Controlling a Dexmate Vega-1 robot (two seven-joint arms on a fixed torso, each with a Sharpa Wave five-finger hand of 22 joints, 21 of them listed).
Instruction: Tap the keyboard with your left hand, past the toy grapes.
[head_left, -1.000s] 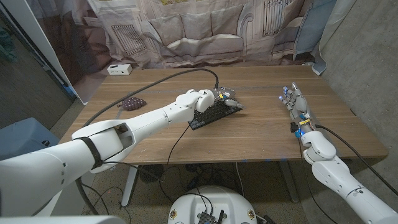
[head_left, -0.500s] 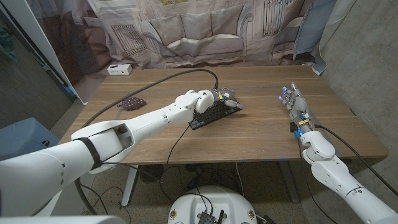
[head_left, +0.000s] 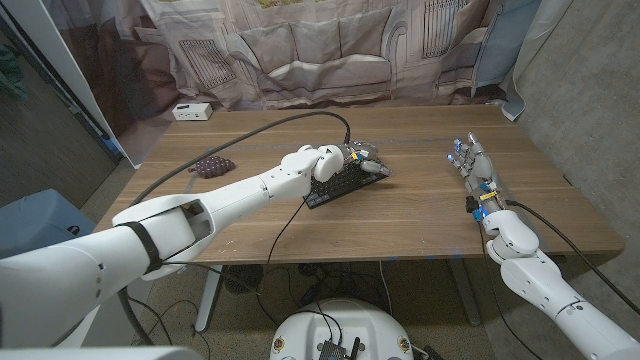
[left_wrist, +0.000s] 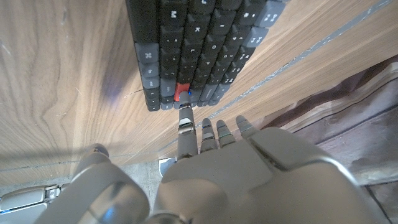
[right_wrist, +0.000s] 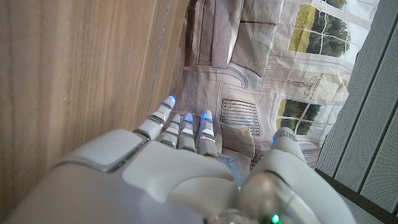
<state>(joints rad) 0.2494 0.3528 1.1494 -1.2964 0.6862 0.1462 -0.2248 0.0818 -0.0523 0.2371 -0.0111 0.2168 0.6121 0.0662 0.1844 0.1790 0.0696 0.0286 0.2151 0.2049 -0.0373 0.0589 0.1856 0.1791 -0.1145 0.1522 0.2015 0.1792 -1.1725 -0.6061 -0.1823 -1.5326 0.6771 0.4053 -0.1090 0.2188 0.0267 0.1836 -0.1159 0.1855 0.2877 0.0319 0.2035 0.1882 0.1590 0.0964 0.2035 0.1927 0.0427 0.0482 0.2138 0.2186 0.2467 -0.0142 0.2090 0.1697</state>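
Black keyboard (head_left: 346, 182) lies under the empty, fingers-extended left hand (head_left: 350, 158), one fingertip touching its edge.

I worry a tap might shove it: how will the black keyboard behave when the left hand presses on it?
The keyboard looks stiff and lies flat on the wooden table, so tipping seems unlikely. It appears slim and probably light, so a slanted press by the left hand could slide it over the smooth wood.
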